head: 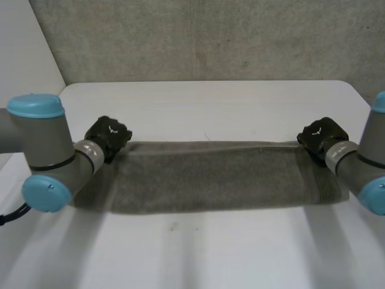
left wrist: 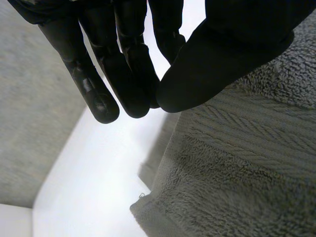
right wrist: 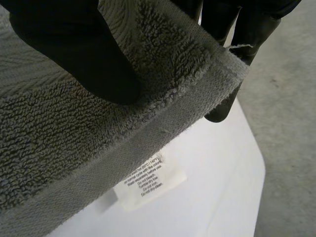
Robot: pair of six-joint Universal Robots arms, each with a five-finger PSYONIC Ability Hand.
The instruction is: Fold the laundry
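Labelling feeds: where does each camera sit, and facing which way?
Head view: behind, between the arms, looking down at the towel and table; both arms show.
Left wrist view: on that wrist, along the left hand toward a towel corner.
Right wrist view: likewise, along the right hand pinching a towel corner.
All share the towel.

White table (head: pixel 210 102) (rounded corners), grey speckled surface (head: pixel 210 36) beyond it.

The grey terry towel (head: pixel 210 174) stretches as a long band across the white surface (head: pixel 210 102), far edge straight, a white care label (right wrist: pixel 153 180) hanging under its right end.
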